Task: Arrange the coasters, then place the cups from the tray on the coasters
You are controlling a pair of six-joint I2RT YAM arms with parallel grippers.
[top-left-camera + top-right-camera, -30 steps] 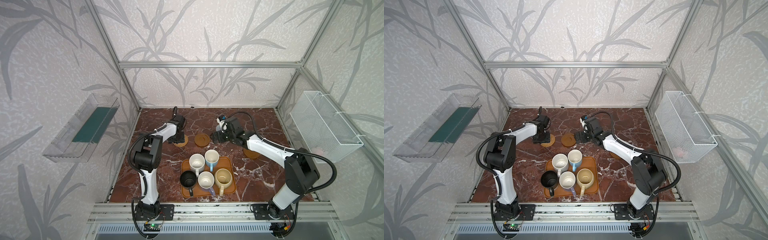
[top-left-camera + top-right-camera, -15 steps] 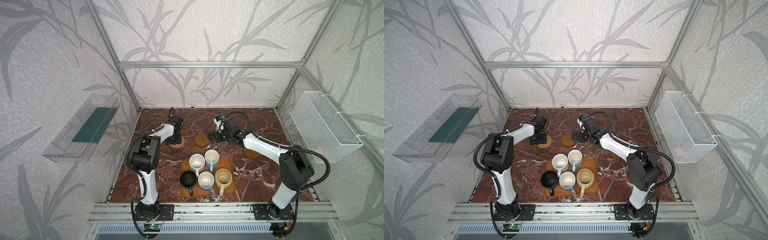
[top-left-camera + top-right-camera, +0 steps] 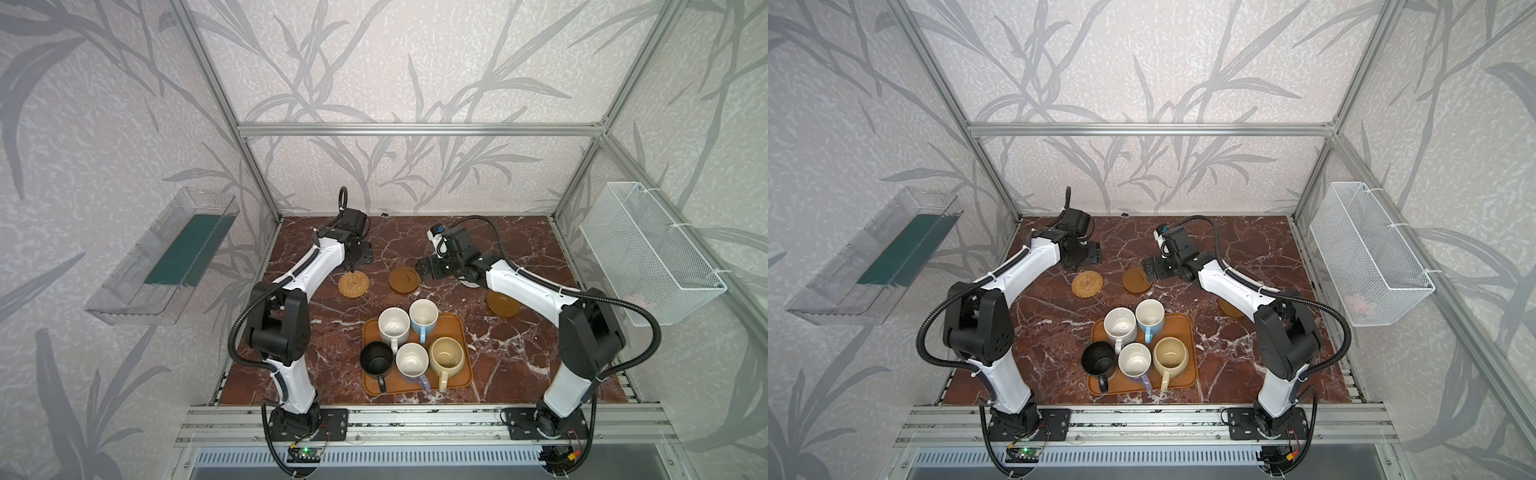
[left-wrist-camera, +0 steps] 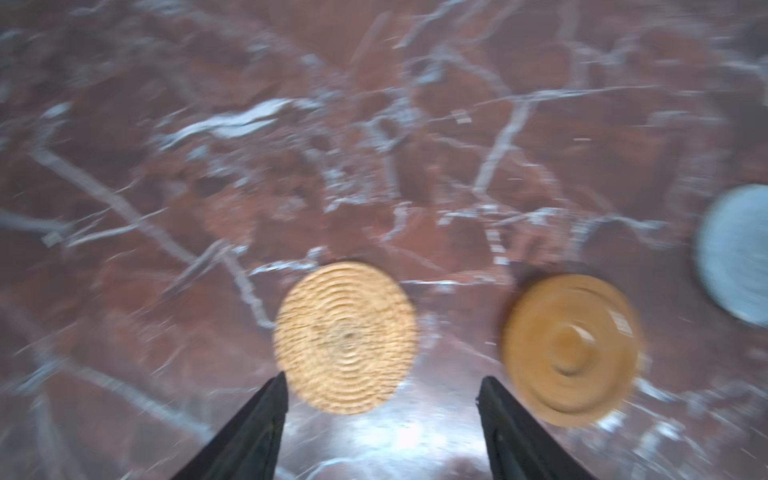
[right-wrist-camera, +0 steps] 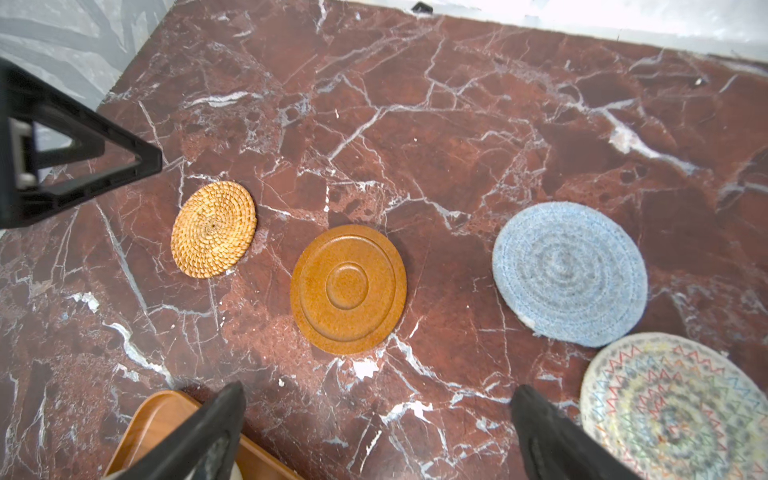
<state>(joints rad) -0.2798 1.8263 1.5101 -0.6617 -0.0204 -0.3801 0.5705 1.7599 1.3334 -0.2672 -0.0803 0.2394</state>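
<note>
All five cups (image 3: 412,359) are seen standing on the tray (image 3: 452,328). Beyond the tray's far edge a rattan coaster (image 3: 353,284) and a brown coaster (image 3: 404,280) are laid flat, apart; a second brown coaster (image 3: 503,304) is found off its far right corner. The left gripper (image 4: 382,377) is held wide and empty, farther from the tray than the rattan coaster; the right gripper (image 5: 380,388) is likewise spread wide, empty.

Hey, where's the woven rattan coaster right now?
In both top views the rattan coaster lies flat on the marble table, left of centre, just left of a brown saucer coaster and behind the tray.
</note>
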